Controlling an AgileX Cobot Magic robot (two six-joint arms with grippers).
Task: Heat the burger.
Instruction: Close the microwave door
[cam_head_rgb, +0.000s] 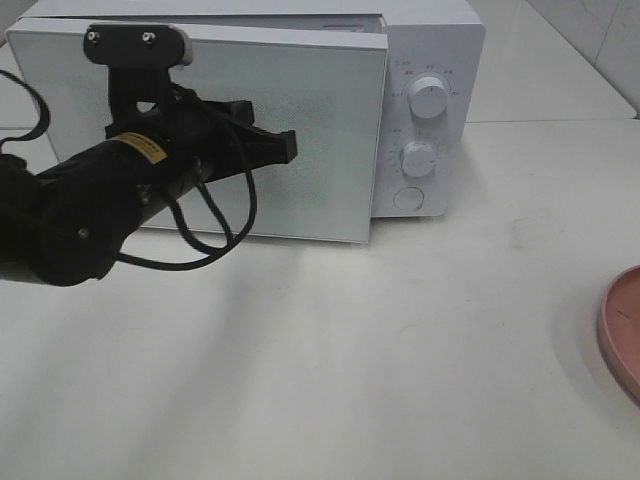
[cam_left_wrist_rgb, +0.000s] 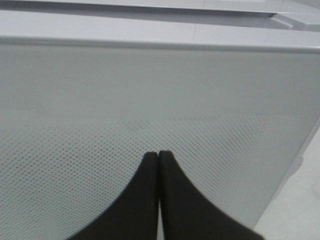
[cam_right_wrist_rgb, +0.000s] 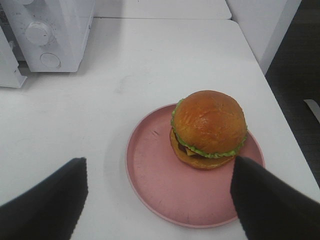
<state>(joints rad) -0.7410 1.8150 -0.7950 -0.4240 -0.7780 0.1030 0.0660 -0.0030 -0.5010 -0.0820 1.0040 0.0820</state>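
- Burger (cam_right_wrist_rgb: 209, 129) sits on the pink plate (cam_right_wrist_rgb: 165, 190), off-centre toward the plate's far side in the right wrist view, on the white table (cam_right_wrist_rgb: 150, 65). In the high view only the plate's edge (cam_head_rgb: 622, 330) shows at the right border; burger itself is out of frame there.
- Key relation: burger lies straight ahead of and below the right gripper (cam_right_wrist_rgb: 160, 200), between the lines of its two spread fingers. Right arm is clearly the nearer one; left arm is well apart from it, over at the microwave (cam_head_rgb: 430, 60).
- Burger is round, no real long axis, so approach angle shouldn't matter much. My read: descend and close across the bun.
- Right gripper: jaws wide apart, empty, hovering above the plate's near rim, tilted down at the burger.
- Left gripper (cam_head_rgb: 285, 147): fingers pressed together, nothing between them. Tips right in front of the microwave door (cam_left_wrist_rgb: 150, 90); can't tell if touching.
- Left arm reaches in from the left, roughly level, pointing across the door face.
- Door stands slightly ajar, swung out from the body near the knobs (cam_head_rgb: 428, 97). Cavity not visible.
- Judgement: door needs to open fully before the burger goes in.
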